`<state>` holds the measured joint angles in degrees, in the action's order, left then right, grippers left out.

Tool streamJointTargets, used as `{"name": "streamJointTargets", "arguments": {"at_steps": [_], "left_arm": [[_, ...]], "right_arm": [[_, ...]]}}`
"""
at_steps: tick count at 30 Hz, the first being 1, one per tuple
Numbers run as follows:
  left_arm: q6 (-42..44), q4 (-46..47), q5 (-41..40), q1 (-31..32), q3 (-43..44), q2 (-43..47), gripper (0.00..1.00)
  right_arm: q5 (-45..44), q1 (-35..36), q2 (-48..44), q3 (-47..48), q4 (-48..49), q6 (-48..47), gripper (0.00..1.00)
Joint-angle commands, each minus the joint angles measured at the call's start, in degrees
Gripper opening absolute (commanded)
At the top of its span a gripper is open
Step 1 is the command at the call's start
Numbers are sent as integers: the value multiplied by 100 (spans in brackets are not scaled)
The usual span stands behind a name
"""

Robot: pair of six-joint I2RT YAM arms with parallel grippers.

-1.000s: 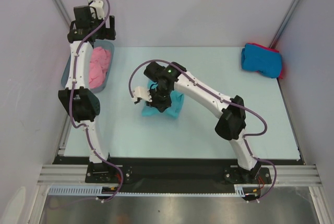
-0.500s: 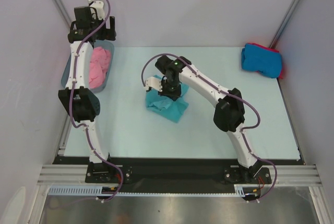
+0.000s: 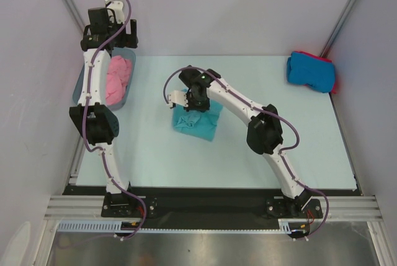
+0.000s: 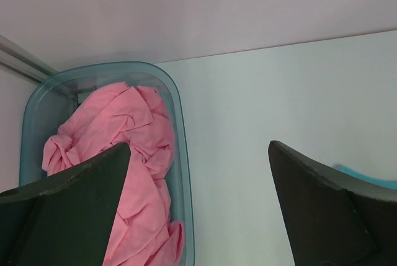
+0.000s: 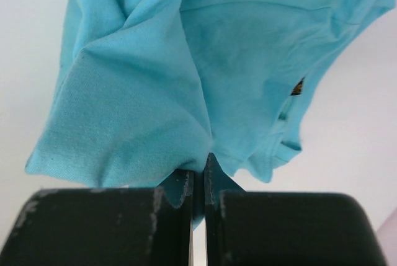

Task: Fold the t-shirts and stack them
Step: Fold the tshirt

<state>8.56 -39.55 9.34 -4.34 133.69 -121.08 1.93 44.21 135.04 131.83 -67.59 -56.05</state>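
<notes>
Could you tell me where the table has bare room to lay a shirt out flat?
The near strip of table, between the teal shirt and the near edge, is bare. So is the far stretch between the teal shirt and the blue shirt. It is crowded by the tub at the far left.

Bright, even, diffuse light, faint shadows; teal t-shirt (image 5: 248, 61) sharply focused close up.

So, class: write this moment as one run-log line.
left gripper: open, near tub | pink t-shirt: in tub | right gripper: shut on teal t-shirt | blue t-shirt: folded, far-right corner
</notes>
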Motion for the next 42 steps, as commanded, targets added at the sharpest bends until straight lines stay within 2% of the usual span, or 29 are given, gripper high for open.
{"name": "streamJointTargets", "arguments": {"at_steps": [1,14,25,26,29,30,31,32,35,38,42], "left_arm": [[14,149,50,-41,149,-12,100],[23,149,24,-6,96,-48,100],[67,141,-38,12,79,-48,100],[67,149,-38,12,78,-56,100],[76,132,-38,12,78,-56,100],[76,132,-47,12,61,-65,100],[76,132,-38,12,61,-65,100],[76,132,-47,12,43,-65,100],[76,141,-38,21,35,-74,100],[67,132,-29,21,26,-92,100],[76,132,-29,47,26,-109,100]], "right_arm": [[-193,-8,31,317,369,-169,0],[-633,-123,250,133,1502,-11,0],[-729,-175,418,-8,1732,24,1],[-756,-175,435,-17,1767,33,3],[-905,-175,426,-105,1994,77,21],[-975,-167,418,-148,2109,129,36],[-1158,-167,400,-271,2249,147,44],[-1239,-158,356,-324,2494,156,57],[-1503,-140,268,-535,2882,182,76],[-1643,-114,198,-536,3058,217,82],[-1872,-79,84,-466,3296,209,84]]}}
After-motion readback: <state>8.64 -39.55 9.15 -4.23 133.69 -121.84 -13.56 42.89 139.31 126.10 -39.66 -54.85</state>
